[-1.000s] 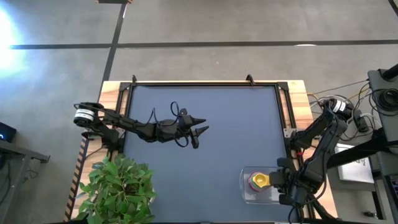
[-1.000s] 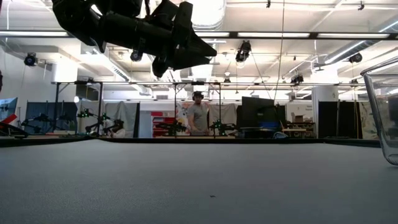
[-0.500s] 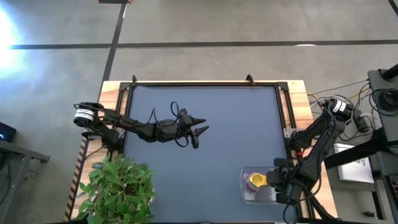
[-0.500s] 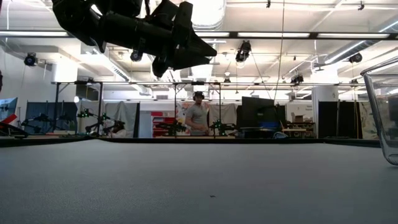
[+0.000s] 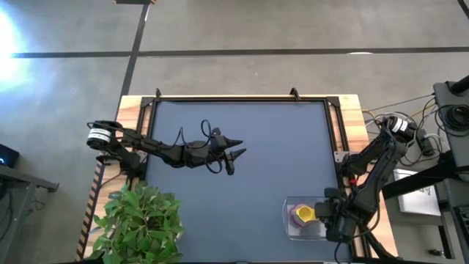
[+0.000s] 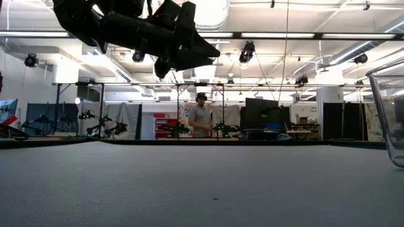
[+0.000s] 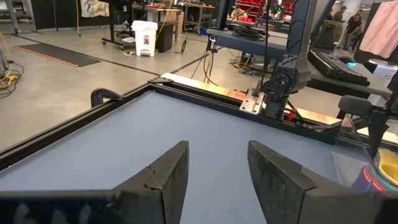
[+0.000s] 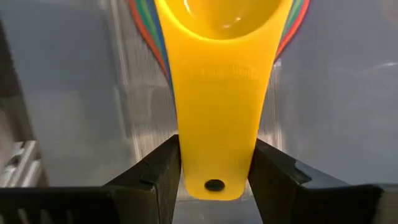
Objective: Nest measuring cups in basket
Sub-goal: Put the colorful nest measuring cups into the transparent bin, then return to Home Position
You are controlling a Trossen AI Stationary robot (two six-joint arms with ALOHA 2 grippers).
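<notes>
The clear basket (image 5: 293, 226) sits near the table's near right corner; its wall shows in the low view (image 6: 386, 113). Inside it is a stack of nested measuring cups with the yellow cup (image 5: 302, 213) on top. Red, green and blue rims (image 8: 160, 50) peek out beneath it. My right gripper (image 5: 319, 213) is at the basket's right side, opening around the yellow cup's handle. My left gripper (image 5: 236, 150) hangs open above the table's middle, well left of the basket, and is also seen from below (image 6: 189, 50). The stack's edge (image 7: 380, 173) shows at the lower right in the left wrist view. My right gripper is letting go of the yellow cup's flat handle near its free end (image 8: 214, 168), one finger (image 8: 163, 171) on each long edge. The fingers come almost straight down from above, at the handle. The cup's bowl (image 8: 217, 18) rests upright in the stack of cups inside the basket.
A potted plant (image 5: 139, 220) stands at the table's near left corner. Black rails (image 5: 234, 99) frame the blue-grey mat. Open mat lies between the left gripper and the basket. A person (image 6: 201, 120) stands far off in the room beyond the table.
My right arm has come down a little, and the yellow cup is on the stack in the basket.
</notes>
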